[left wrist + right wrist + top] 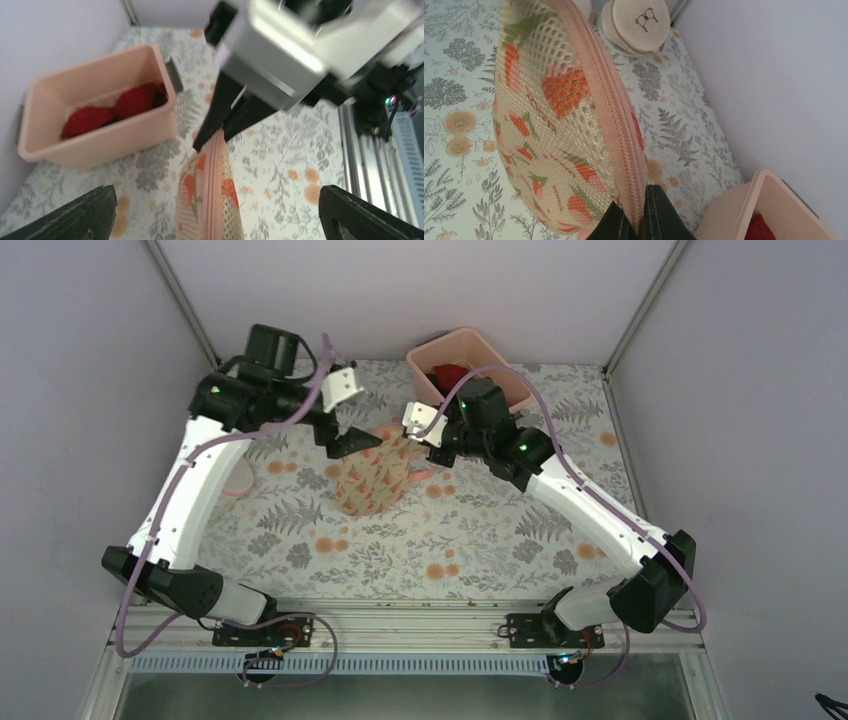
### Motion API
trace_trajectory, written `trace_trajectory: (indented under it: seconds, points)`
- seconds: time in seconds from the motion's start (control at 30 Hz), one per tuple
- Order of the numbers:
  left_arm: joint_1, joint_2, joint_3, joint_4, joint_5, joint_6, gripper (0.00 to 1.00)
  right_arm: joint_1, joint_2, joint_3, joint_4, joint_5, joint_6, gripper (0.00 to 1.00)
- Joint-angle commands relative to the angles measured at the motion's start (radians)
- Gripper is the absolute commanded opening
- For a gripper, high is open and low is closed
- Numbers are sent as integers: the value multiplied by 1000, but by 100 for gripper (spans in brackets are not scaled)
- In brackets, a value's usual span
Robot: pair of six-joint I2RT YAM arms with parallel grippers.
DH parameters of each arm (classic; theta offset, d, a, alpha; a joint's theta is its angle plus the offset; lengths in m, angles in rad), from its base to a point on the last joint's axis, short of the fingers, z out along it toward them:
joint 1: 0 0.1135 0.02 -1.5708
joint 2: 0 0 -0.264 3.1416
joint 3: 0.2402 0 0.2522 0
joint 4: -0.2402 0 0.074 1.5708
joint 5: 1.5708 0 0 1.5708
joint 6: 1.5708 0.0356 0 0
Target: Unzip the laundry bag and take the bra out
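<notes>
Mid-frame in the top view, the right hand [640, 222] is pinched shut on the pink zip trim [616, 127] of the laundry bag [372, 478], holding it up on edge so the wide-open, empty left hand [352, 443] beside it can probably reach the zip; the red bra is in the pink bin.

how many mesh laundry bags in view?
2: cream flower-print mesh bag pinched in the right jaws; round beige mesh bag with small black drawing near the wall. More may hide behind the left arm.
</notes>
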Motion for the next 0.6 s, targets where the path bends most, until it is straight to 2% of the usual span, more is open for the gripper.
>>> trace_trajectory:
  seconds: [0.0, 0.1, 0.2, 0.23, 0.33, 0.43, 0.47, 0.5, 0.57]
  points:
    - [-94, 9, -111, 101, -278, -35, 100, 1, -27, 41, 64, -21, 27, 3]
    - [-106, 12, -149, 141, -362, -61, 100, -1, -37, 38, 74, -32, 19, 4]
    - [-107, 10, -156, 148, -371, -68, 97, -3, -40, 34, 86, -35, 21, 3]
    - [-106, 11, -153, 145, -361, -69, 89, -4, -39, 34, 87, -32, 22, 3]
    - [-106, 10, -144, 128, -315, -76, 53, -7, -33, 32, 96, -28, 33, 3]
    - [-105, 6, -147, 133, -270, -106, 6, -8, -27, 24, 128, -6, 59, 4]
    - [-103, 3, -150, 142, -259, -129, 3, -8, -24, 18, 150, 18, 74, 13]
    - [-98, 3, -152, 152, -244, -148, 2, -8, -20, 10, 177, 51, 91, 30]
    - [-73, -2, -159, 197, -231, -229, 2, -8, -9, 13, 212, 117, 125, 57]
